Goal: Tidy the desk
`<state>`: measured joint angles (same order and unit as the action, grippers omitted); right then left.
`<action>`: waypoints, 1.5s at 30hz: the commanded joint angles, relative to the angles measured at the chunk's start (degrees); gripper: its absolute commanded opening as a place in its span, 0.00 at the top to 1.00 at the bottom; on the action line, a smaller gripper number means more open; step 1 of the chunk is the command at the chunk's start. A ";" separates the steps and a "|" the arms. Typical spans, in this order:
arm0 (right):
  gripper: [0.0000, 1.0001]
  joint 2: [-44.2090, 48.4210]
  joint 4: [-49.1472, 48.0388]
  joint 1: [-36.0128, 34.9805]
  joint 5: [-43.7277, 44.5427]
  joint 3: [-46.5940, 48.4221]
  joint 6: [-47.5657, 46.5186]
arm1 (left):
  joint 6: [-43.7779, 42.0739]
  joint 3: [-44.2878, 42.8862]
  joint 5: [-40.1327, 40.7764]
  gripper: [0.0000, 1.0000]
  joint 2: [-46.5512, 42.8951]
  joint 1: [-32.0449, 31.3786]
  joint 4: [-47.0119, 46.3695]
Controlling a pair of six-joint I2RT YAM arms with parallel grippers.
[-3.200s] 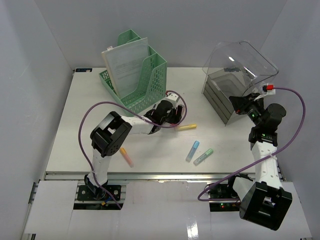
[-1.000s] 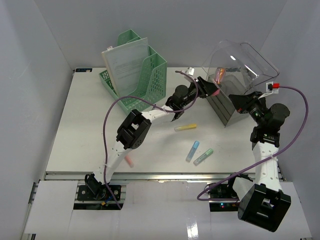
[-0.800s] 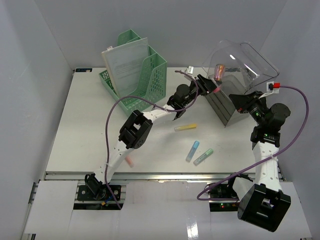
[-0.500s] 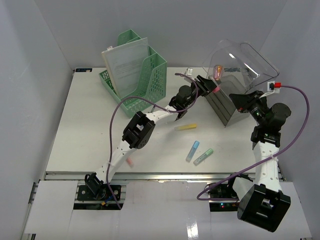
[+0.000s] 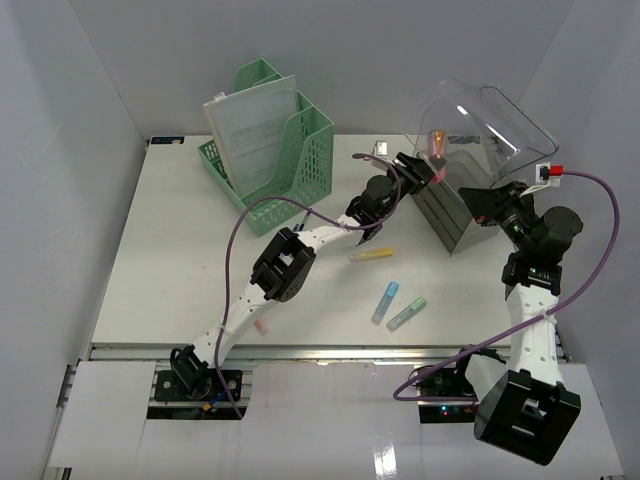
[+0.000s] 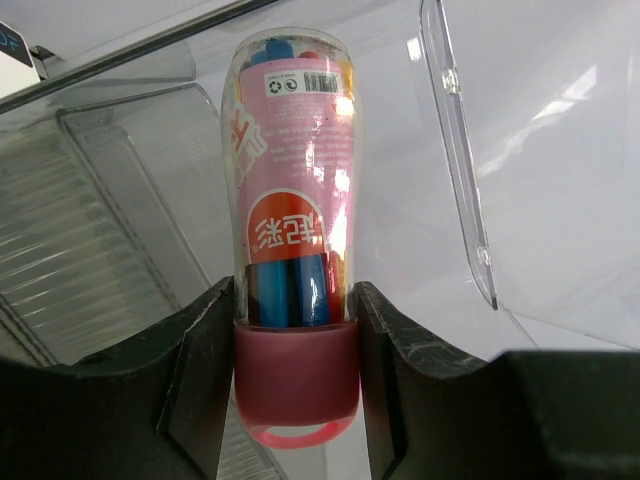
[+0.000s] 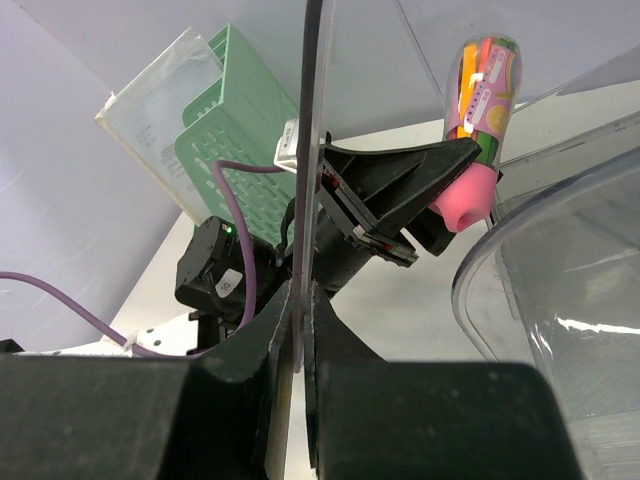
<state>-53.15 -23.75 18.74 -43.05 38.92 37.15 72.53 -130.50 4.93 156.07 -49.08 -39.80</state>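
Note:
My left gripper [image 5: 420, 170] [image 6: 293, 305] is shut on the pink cap end of a clear tube of coloured markers [image 5: 436, 142] [image 6: 292, 190]. It holds the tube at the mouth of the clear storage box [image 5: 440, 205] at the desk's [image 5: 160, 250] back right. The tube [image 7: 478, 100] points up under the raised clear lid [image 5: 495, 115]. My right gripper [image 5: 482, 204] [image 7: 300, 300] is shut on that lid's thin edge [image 7: 312, 120], keeping it lifted. The left gripper [image 7: 400, 190] shows just beyond the lid edge.
A yellow highlighter [image 5: 371, 255], a blue one [image 5: 385, 301] and a green one [image 5: 407, 313] lie in the middle of the desk. An orange-pink one [image 5: 260, 323] lies under the left arm. A green file rack [image 5: 275, 150] [image 7: 235, 110] with papers stands at the back.
The left arm has risen from the desk by the file rack and stretched right, carrying the tube to the box mouth. The right gripper has kept the lid raised.

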 commanded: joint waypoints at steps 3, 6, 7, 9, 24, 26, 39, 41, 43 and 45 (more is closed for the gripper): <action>0.92 2.44 -4.55 0.33 -0.90 4.06 -0.47 | -1.56 -3.71 5.18 0.91 -3.05 -1.30 2.04; 0.92 2.53 -4.57 0.33 -0.90 4.07 -0.41 | -2.24 -3.72 5.67 0.89 -3.42 -1.39 3.93; 0.92 2.54 -4.63 0.33 -0.90 4.14 -0.41 | -2.43 -3.81 5.98 0.84 -3.51 -1.54 4.55; 0.92 2.62 -4.55 0.33 -0.90 4.06 -0.37 | -2.69 -4.26 6.20 0.78 -3.58 -1.61 6.06; 0.92 2.97 -4.38 0.42 -0.40 3.89 -0.50 | -4.80 -6.52 6.09 0.23 -4.02 -2.25 9.88; 0.92 3.07 -4.34 0.42 -0.35 3.89 -0.51 | -4.75 -6.50 5.94 0.23 -4.04 -2.18 9.95; 0.92 3.34 -3.31 0.51 -0.27 4.40 -1.22 | -12.77 17.45 5.22 0.53 -17.09 -2.26 -0.05; 0.92 3.50 -3.20 0.51 -0.17 4.33 -1.49 | -14.68 24.36 6.49 0.53 -22.33 -2.42 -4.23; 0.92 3.57 -3.02 0.51 -0.05 4.33 -1.67 | -15.65 29.95 6.98 0.52 -24.77 -2.42 -6.42; 0.92 3.65 -2.83 0.51 -0.02 4.39 -1.93 | -16.55 34.61 6.50 0.52 -27.86 -2.42 -9.17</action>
<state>-51.82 -22.31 19.05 -42.61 39.16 37.24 60.31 -104.00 10.71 138.18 -51.05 -40.35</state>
